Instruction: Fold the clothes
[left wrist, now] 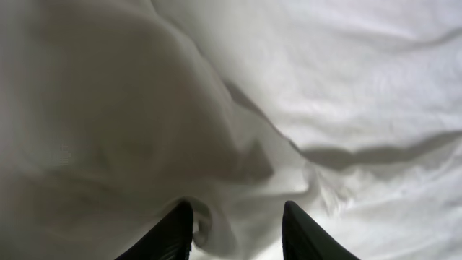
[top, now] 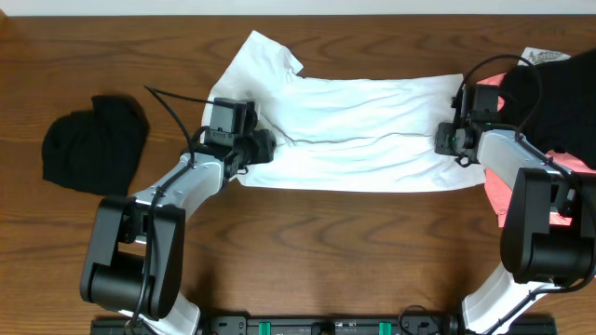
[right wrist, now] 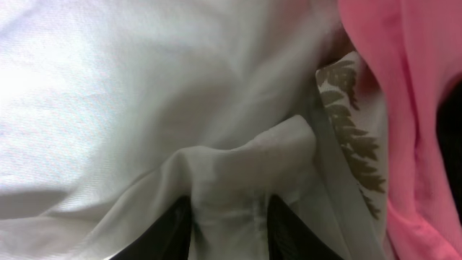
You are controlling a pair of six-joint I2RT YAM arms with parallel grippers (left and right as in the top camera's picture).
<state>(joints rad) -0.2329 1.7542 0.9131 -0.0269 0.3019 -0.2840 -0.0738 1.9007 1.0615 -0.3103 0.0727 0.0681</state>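
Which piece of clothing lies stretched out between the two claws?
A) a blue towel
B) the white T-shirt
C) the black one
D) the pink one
B: the white T-shirt lies across the table, with the left claw at one end and the right claw at the other.
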